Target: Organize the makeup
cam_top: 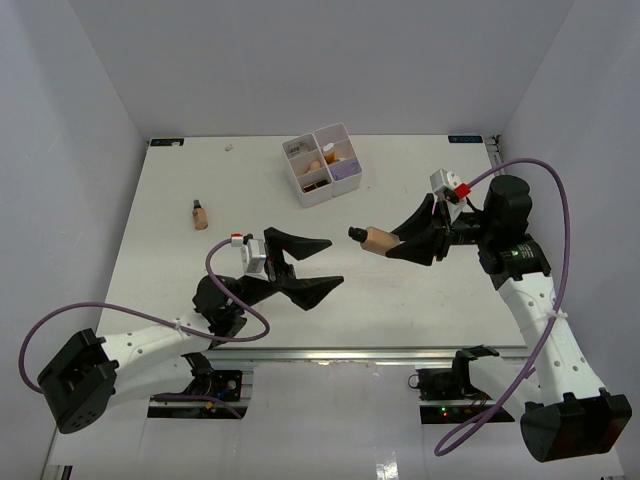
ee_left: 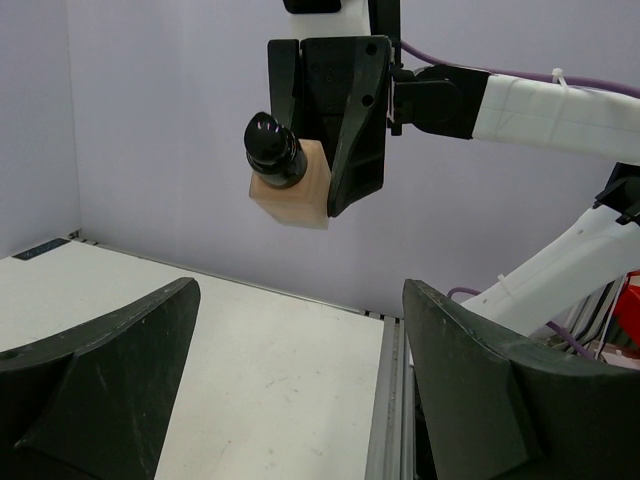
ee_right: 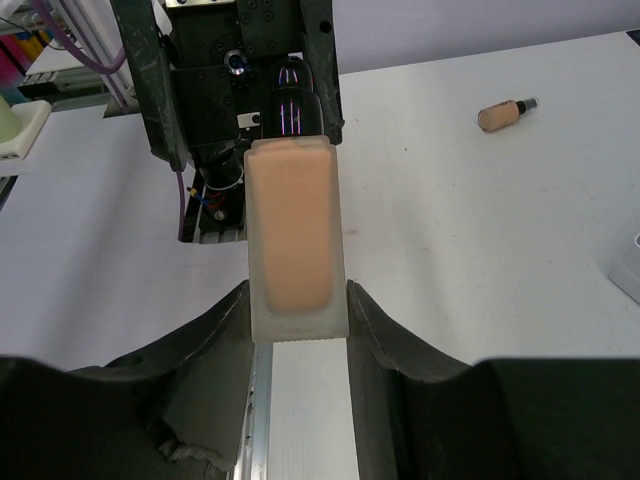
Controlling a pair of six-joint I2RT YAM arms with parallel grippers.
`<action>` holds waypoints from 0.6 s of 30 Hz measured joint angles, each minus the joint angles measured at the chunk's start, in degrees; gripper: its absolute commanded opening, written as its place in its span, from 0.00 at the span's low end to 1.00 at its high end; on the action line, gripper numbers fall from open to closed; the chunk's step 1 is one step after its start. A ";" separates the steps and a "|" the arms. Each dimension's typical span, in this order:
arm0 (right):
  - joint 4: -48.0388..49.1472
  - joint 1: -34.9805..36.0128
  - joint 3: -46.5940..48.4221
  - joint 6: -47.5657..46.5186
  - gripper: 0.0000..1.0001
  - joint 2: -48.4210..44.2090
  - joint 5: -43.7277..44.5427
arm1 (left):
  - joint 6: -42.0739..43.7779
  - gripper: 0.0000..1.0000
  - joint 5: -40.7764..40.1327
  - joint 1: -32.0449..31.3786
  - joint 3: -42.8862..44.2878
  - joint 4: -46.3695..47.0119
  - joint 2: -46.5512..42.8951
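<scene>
The tan bottle is clamped at its base between the two fingers of the right claw, which is closed partway onto its flat sides. The bottle is held off the surface, lying roughly level. Its dark cap points away from the right arm toward the left claw. From the right wrist, the bottle stands straight out of the right claw, a pale frosted block with a peach fill. The black body of the left arm lies just beyond its cap. The left claw is spread wide with nothing between its fingers and faces the bottle with a gap between them. From the left wrist, the bottle hangs in the air above and beyond the open left claw, with its cap tilted toward the camera. Farther out on the left side of the surface, a second small bottle, tan with a dark top, lies on its side, well apart from both claws. Toward the back, a white box with compartments holds several small items, tan, orange and lavender, too small to tell apart.
</scene>
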 measured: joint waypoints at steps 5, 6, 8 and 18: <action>3.02 0.00 -0.23 3.41 0.08 -0.02 0.16 | -1.23 0.98 -1.82 0.00 -3.00 2.28 -1.35; 3.39 0.00 -0.28 3.90 0.08 -0.02 0.18 | -1.63 0.98 -1.92 0.00 -3.52 2.95 -1.31; 4.45 0.00 -0.52 4.93 0.08 -0.03 0.20 | -2.39 0.98 -2.10 0.00 -4.42 4.41 -1.03; 12.01 0.00 -3.18 11.85 0.08 -1.04 0.49 | -4.24 0.98 -1.72 0.00 -5.47 9.65 4.11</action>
